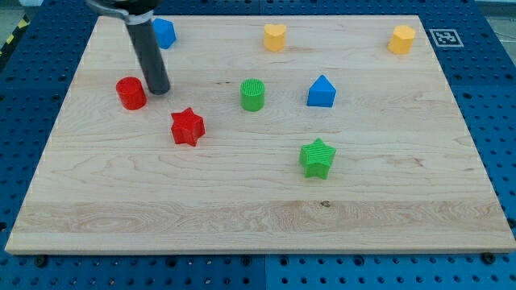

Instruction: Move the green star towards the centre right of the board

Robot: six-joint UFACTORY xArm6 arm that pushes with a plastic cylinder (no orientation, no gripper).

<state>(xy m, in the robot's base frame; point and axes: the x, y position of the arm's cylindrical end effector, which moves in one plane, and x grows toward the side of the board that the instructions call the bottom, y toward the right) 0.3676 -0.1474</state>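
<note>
While my tip (159,89) rests near the view's top left, just beside the red round block (131,93) on its right side, the green star (317,157) lies far off toward the view's lower right of my tip, a bit past the middle of the board. I have no fingers, only a straight dark rod, so nothing opens or closes.

Going left to right: the red round block, then a blue block above my tip, and the red star (187,126) below and right of my tip. Next come the green round block (252,94), a yellow heart (275,36), the green star with ridged sides, a blue pointed block (321,92) and a yellow block (401,39).

The tabletop (242,217) is pale wood with a blue holed floor (500,105) around it.
</note>
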